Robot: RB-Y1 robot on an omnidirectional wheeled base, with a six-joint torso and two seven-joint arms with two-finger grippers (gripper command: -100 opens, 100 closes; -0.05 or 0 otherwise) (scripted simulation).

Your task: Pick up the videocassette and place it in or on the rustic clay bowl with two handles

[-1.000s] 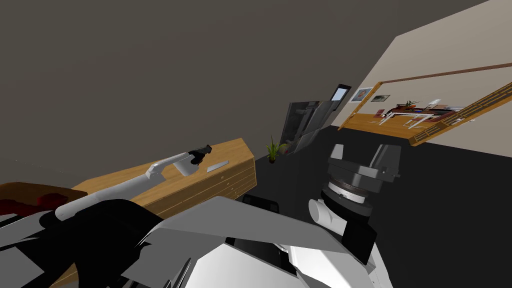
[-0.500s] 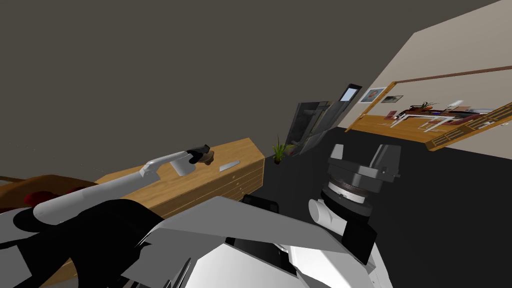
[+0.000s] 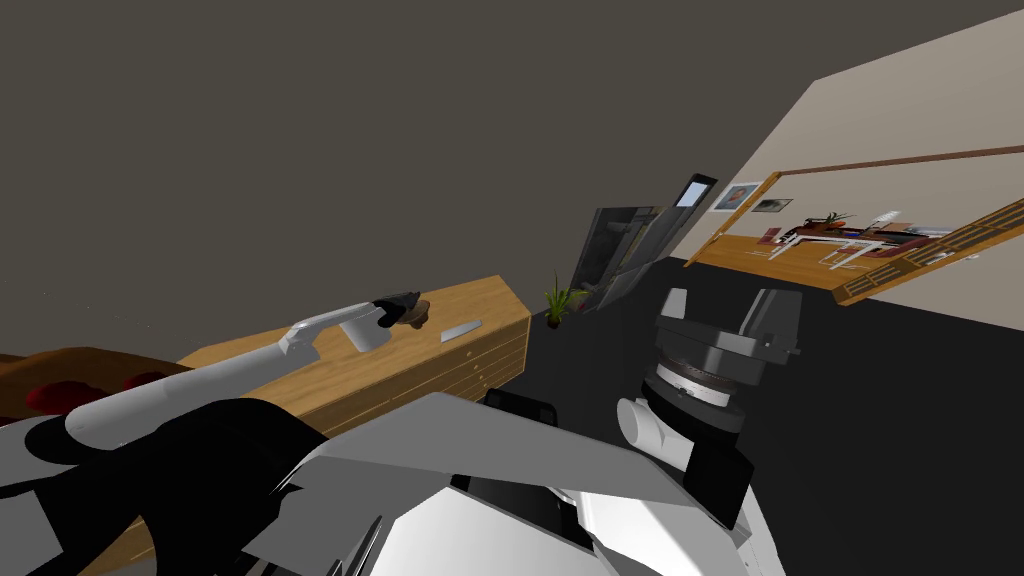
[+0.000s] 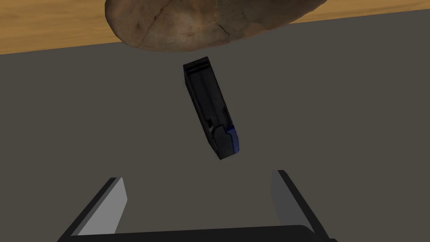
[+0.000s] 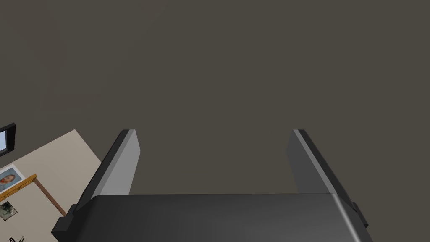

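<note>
In the left wrist view the videocassette [image 4: 212, 109], black with a blue corner, hangs tilted and free just past my left gripper [image 4: 199, 176]. The gripper's fingers stand wide open and touch nothing. Beyond the cassette is the brown, cracked clay bowl [image 4: 201, 21], resting on a wooden sideboard [image 4: 50, 25]. From the head view my left gripper [image 3: 398, 303] is stretched over the sideboard top, right at the bowl [image 3: 417, 314]. My right gripper [image 3: 728, 300] is raised near my chest, open and empty, as its own fingers [image 5: 126, 164] also show.
A flat grey object [image 3: 461, 330] lies on the sideboard [image 3: 330, 375] beyond the bowl. A potted plant [image 3: 556, 300] stands on the dark floor past the sideboard's end. Dark red shapes [image 3: 50, 395] sit at the far left. A grey wall rises behind.
My left gripper has opened and let go of the cassette, which now sits loose beyond the fingertips. The head camera swung slightly; the arm stays over the bowl.
</note>
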